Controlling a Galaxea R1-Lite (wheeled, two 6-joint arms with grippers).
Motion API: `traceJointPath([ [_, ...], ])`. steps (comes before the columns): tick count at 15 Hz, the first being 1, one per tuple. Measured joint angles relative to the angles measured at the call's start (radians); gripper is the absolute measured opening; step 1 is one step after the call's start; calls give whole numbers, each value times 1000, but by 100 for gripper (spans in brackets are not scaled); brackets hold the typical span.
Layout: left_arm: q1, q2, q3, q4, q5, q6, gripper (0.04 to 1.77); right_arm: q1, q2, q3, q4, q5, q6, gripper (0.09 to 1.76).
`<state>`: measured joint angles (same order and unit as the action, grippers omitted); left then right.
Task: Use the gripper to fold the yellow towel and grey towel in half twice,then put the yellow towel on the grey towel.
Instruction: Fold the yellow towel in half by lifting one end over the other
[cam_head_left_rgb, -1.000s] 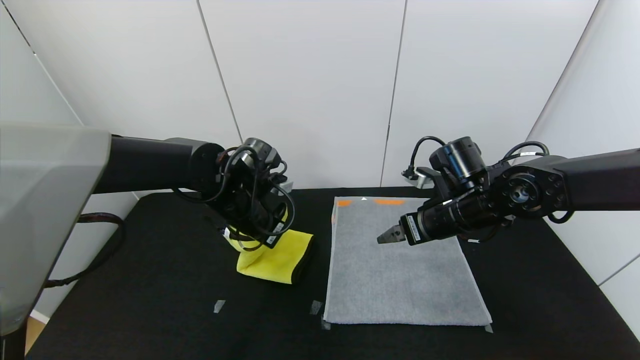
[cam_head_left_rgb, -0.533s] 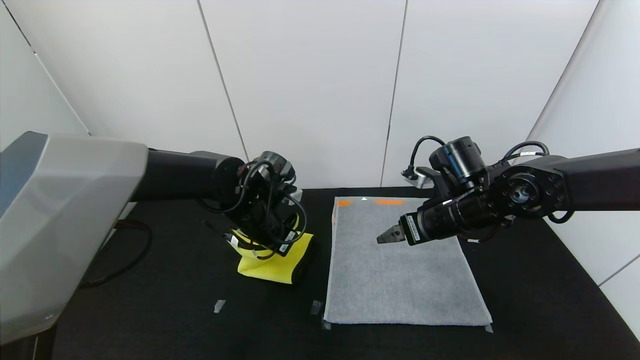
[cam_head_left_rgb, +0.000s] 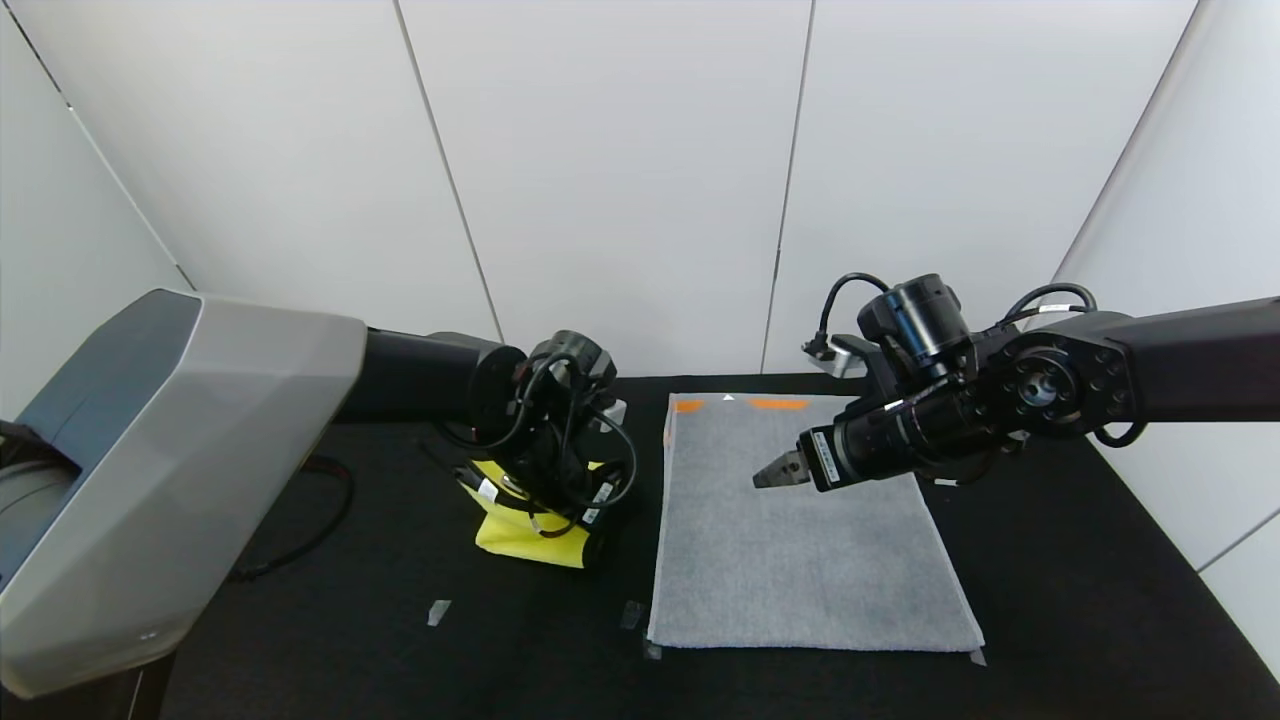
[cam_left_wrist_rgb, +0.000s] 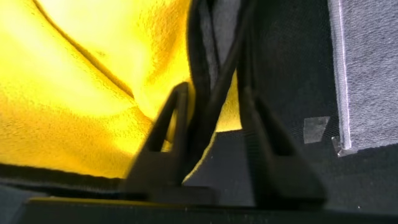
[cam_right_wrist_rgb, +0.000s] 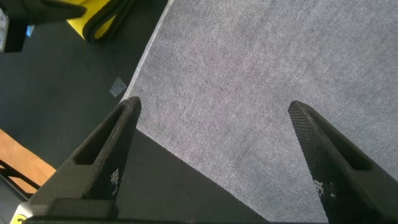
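The left gripper releases the yellow towel's black-trimmed edge, seen by its wrist camera. The right gripper hovers, jaws wide and empty, over the flat grey towel.

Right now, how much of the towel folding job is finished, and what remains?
The yellow towel is folded into a small stack. The left gripper releases its black-trimmed edge, apparently completing a fold. The grey towel lies flat on the table, unfolded. The right gripper hovers open above it. Left: fold grey twice, then stack yellow on it.

Head camera overhead, wrist cameras close
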<state>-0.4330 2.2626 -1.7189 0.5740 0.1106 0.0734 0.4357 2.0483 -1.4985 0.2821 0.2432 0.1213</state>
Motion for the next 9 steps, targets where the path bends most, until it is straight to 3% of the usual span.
traceJointPath([
  [4, -9, -2, 1, -1, 2, -11, 112, 2, 0, 1, 0, 0, 0, 171],
  [9, -16, -11, -1, 1, 3, -18, 140, 3, 0, 1, 0, 0, 0, 171],
])
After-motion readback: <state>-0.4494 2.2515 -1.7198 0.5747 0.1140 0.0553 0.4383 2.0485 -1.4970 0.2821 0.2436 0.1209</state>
